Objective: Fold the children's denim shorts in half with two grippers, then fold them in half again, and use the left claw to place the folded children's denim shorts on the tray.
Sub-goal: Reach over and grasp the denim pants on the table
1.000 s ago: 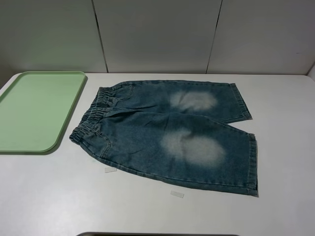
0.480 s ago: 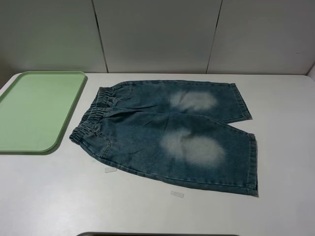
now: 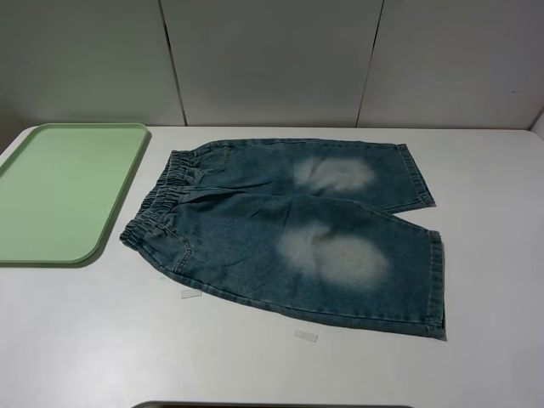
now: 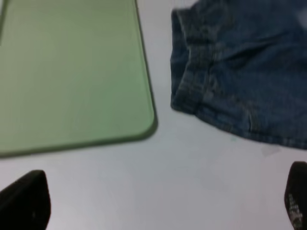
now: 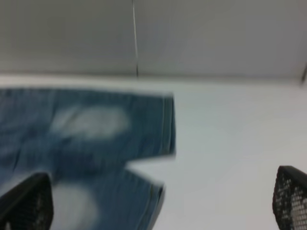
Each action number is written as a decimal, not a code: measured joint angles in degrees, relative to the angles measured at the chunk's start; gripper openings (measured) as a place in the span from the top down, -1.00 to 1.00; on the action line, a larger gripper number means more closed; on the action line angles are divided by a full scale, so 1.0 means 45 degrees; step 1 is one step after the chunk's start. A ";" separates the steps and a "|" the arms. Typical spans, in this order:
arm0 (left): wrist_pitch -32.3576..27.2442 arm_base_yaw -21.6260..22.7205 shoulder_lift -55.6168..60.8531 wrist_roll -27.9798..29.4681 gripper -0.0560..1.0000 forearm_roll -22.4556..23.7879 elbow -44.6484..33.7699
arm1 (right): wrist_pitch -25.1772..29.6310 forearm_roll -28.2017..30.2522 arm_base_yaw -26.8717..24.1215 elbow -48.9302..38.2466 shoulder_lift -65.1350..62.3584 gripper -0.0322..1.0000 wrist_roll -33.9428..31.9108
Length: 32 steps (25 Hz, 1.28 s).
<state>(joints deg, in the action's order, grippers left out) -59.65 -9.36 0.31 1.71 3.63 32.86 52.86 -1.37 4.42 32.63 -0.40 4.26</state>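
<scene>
Left end effector [image 4: 160, 201] and right end effector [image 5: 158, 201] hover spread wide and empty over the surface [image 3: 102, 340], children's denim shorts [image 3: 289, 229] unfolded just beside the tray [image 3: 59, 195]; mismatched grasps at waistband [image 3: 161, 204] and hem [image 3: 435, 285] could skew the first fold.

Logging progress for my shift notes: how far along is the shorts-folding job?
Done: nothing yet. The washed blue denim shorts lie spread flat on the white table, both legs showing, beside the pale green plastic tray, not on it.
In hand: nothing. The left gripper and right gripper hang open above the table, touching no cloth.
Left: both folds, then the left gripper's placing on the tray.
</scene>
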 joint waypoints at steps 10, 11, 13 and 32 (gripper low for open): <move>0.3452 0.0000 0.0000 -0.4725 -0.95 -0.1513 0.0247 | -0.1097 0.0626 0.1736 0.0093 0.2501 -0.41 0.2788; 0.3567 -0.0008 -0.0099 -0.5148 -0.95 -0.1711 0.0257 | -0.1097 0.0822 0.2017 0.0093 0.3026 -0.41 0.2831; 0.3690 -0.0146 -0.0528 -0.5780 -0.95 -0.1980 0.0276 | -0.1097 0.1265 0.2540 0.0093 0.4020 -0.41 0.2881; 0.3292 -0.1932 -0.8848 -1.0136 -0.95 -0.2154 0.0287 | -0.1486 0.3197 0.7231 -0.0840 1.1595 -0.41 0.5703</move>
<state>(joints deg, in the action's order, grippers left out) -44.83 -18.06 -39.50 -43.90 -6.07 34.15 46.18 13.01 36.96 28.85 51.78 29.93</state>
